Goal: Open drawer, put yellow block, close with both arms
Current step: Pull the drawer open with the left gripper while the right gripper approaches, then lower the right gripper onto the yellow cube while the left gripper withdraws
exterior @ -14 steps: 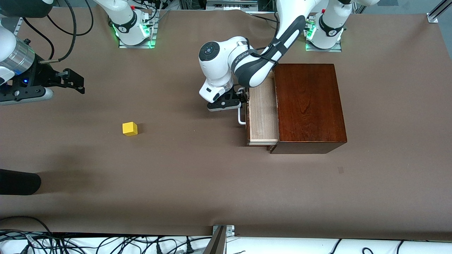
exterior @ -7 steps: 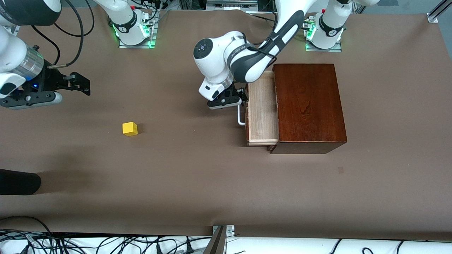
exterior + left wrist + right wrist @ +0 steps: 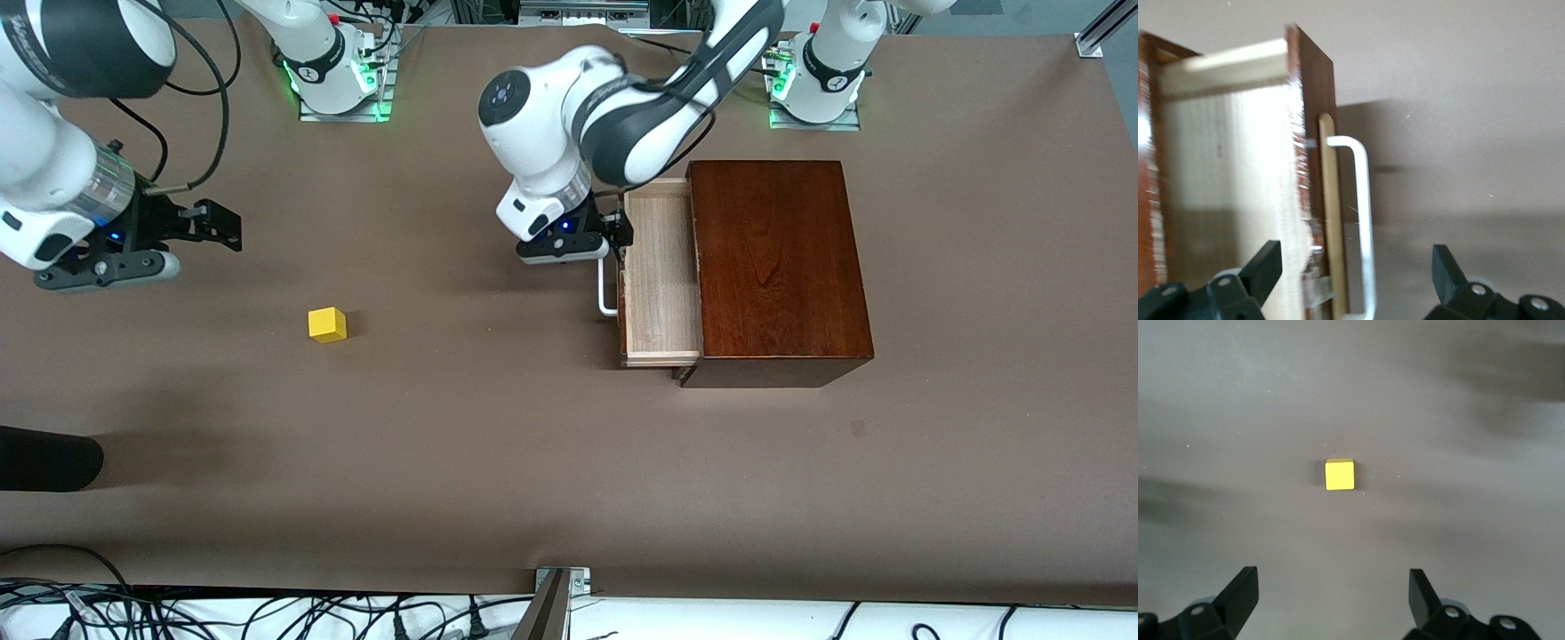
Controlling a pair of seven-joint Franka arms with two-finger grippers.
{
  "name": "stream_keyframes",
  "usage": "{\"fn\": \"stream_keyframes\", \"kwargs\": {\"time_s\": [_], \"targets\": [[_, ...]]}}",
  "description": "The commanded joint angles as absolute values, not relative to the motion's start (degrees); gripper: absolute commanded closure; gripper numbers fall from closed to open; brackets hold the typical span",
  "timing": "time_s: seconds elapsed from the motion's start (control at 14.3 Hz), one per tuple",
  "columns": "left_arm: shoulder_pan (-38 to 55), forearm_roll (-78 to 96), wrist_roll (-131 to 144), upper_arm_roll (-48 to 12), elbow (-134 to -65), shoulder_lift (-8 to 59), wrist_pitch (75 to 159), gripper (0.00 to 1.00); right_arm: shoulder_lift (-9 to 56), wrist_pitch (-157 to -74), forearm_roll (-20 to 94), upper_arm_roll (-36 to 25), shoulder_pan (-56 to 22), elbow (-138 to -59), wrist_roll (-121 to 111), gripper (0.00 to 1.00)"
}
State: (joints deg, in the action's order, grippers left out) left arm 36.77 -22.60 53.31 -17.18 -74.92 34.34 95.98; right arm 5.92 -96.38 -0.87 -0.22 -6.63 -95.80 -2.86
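The drawer (image 3: 660, 276) of the dark wooden box (image 3: 778, 267) stands pulled out, showing pale wood inside (image 3: 1231, 200). Its white bar handle (image 3: 607, 291) (image 3: 1361, 213) faces the right arm's end of the table. My left gripper (image 3: 620, 233) (image 3: 1358, 267) hovers open over the handle's farther end, with the drawer front and handle between its spread fingers, touching neither. The yellow block (image 3: 327, 324) (image 3: 1339, 474) lies on the brown table, toward the right arm's end. My right gripper (image 3: 212, 227) (image 3: 1331, 593) hangs open high above the table, still well away from the block, and holds nothing.
A dark rounded object (image 3: 44, 458) juts in at the table edge near the front camera, at the right arm's end. Both arm bases (image 3: 338, 71) (image 3: 818, 76) stand along the edge farthest from the camera. Cables run below the near edge.
My right gripper has swung in toward the yellow block. My left arm has risen and drawn its gripper a little away from the front camera along the handle. The drawer has not moved.
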Motion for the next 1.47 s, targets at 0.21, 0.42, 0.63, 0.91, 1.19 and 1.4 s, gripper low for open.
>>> {"fn": "stream_keyframes", "kwargs": {"time_s": [0.21,0.42,0.63,0.91,1.19,1.4], "targets": [[24.47,-15.39,35.98,-17.40,-76.02,23.83,90.79,0.00,5.45,-105.98,-0.26,-0.09,-6.50,-106.07,-3.43,0.00],[17.08,-13.54,30.95,-17.40,-76.29,20.13,87.64,0.00,6.06,-110.90,-0.26,-0.09,-6.50,-110.03,-3.43,0.00],[10.48,-11.17,20.68,-16.96,-76.20,17.41,87.10,0.00,6.68,-116.61,-0.18,-0.09,-6.50,-114.59,-3.43,0.00],[0.20,-6.53,9.16,-17.14,-75.94,16.53,86.22,0.00,8.69,-124.71,-0.18,-0.09,-6.50,-119.71,-3.43,0.00],[0.78,-1.86,3.69,-8.02,-81.80,10.13,87.97,0.00,14.14,-132.16,-0.17,-0.09,-6.50,-121.19,-3.43,0.00],[3.07,1.23,3.69,-1.85,-96.63,1.00,99.63,0.00,17.48,-137.18,-0.18,-0.09,-6.50,-121.64,-3.43,0.00]]}}
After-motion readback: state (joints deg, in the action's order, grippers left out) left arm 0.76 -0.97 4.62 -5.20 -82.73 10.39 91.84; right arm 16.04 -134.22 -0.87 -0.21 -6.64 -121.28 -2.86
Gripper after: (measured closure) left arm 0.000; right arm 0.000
